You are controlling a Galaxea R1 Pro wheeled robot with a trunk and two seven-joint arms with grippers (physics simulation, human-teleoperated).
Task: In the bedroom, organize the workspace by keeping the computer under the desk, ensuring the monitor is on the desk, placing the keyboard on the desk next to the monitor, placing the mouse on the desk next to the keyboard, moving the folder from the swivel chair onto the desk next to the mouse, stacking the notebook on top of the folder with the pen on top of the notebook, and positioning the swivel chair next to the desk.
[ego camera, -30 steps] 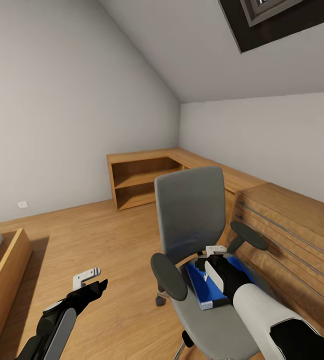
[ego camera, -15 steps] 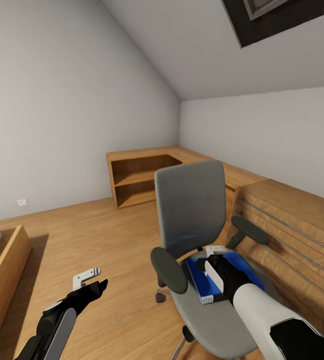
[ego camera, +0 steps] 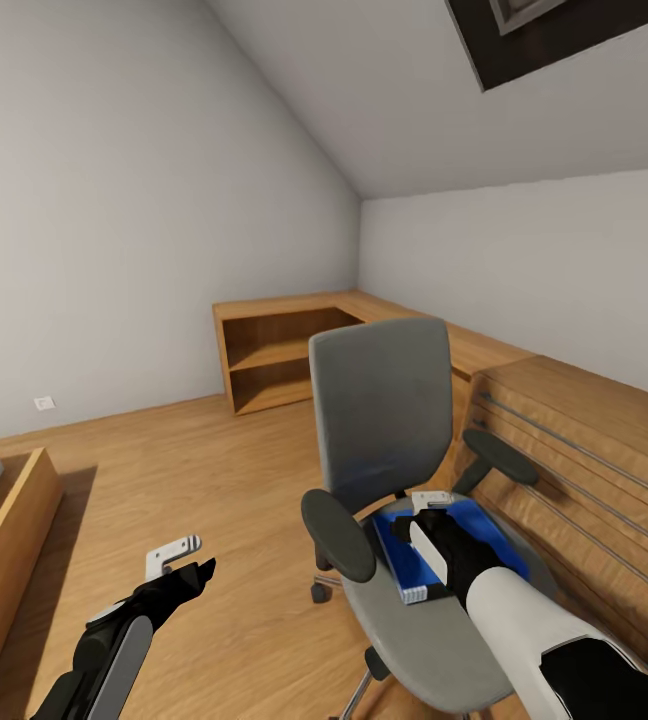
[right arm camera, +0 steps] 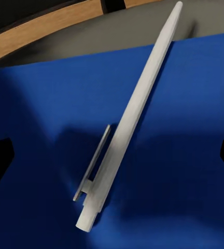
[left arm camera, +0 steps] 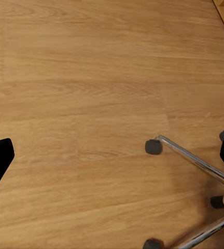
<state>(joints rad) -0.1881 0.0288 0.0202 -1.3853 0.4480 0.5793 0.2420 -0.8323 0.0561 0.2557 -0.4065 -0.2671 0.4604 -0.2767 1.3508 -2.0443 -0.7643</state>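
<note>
Right hand poised over the pen on the folder

Lower left, the left hand hangs open and empty above the wood floor; since a second ago the view edged nearer, and lower right the right hand, spread wide, holding nothing, hovers over the pen lying on the blue folder on the swivel chair, likely the next pick; pale walls, sloped ceiling.

One chair with two armrests, one folder on its seat, and one pen on the folder. Two grippers: the left and the right. One shelf unit with two open compartments. Three castors show in the left wrist view. One wall socket.
</note>
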